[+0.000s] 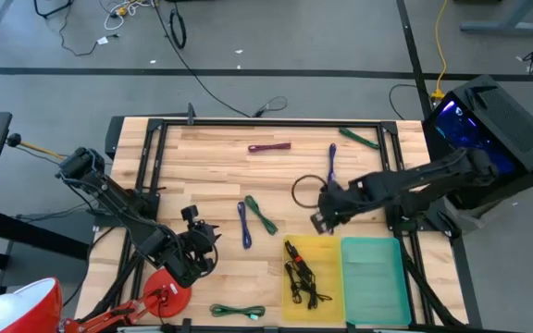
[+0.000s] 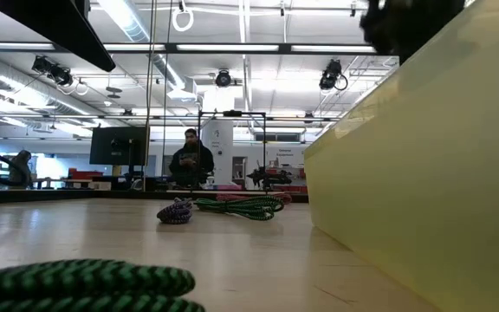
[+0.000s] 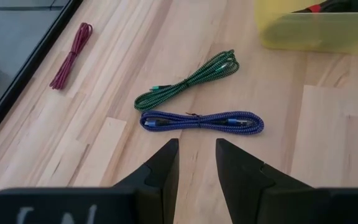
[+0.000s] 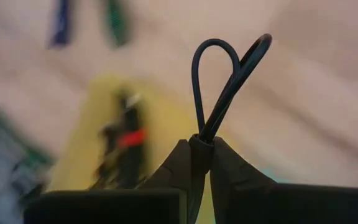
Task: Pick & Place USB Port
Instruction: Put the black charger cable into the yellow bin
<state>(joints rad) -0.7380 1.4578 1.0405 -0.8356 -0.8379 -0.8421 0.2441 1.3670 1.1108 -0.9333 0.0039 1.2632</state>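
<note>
My right gripper hangs over the table's middle, just beyond the far edge of the yellow tray, shut on a black USB cable. The cable's loop sticks out past the fingertips. The yellow tray holds more black cables. My left gripper stands open near the table's front left, above bare wood, just short of a blue cable and a green cable, which lie side by side on the table. My right gripper pinches the black cable between its two fingers at a bunched, folded part. The fingers point steeply down. A doubled loop stands out beyond the fingertips. The rest of the cable is hidden behind the fingers.
A green tray adjoins the yellow one on the right. Loose cables lie about: maroon, purple and green at the far side, another green one at the near edge. A red lamp sits by the left arm.
</note>
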